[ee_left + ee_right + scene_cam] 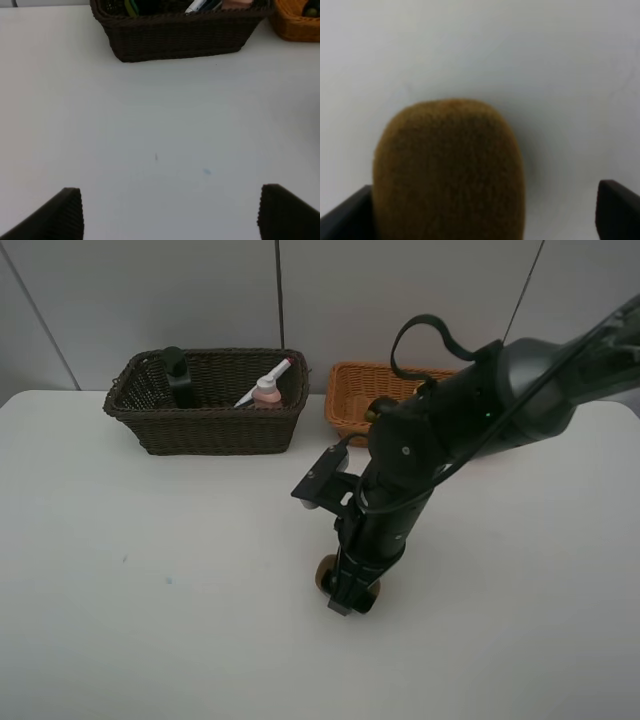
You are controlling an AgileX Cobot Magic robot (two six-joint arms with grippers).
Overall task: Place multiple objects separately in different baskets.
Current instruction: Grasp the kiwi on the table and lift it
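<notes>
White tabletop (pixel 150 620) carries a dark brown basket (pixel 205 430) at the back left holding a pump bottle (pixel 180 378) and pink bottle (pixel 267 392), with an orange-tan basket (pixel 345 400) just right of it. Left tool (pixel 170 212) hangs spread over bare surface. Right tool (pixel 350 592) stands low, its fingers apart astride the brown kiwi (pixel 450 170), one touching it.

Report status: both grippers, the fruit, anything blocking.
Right gripper down over the fuzzy brown kiwi on the white table, grip unconfirmed. Left gripper open, empty. Nothing blocking.
</notes>
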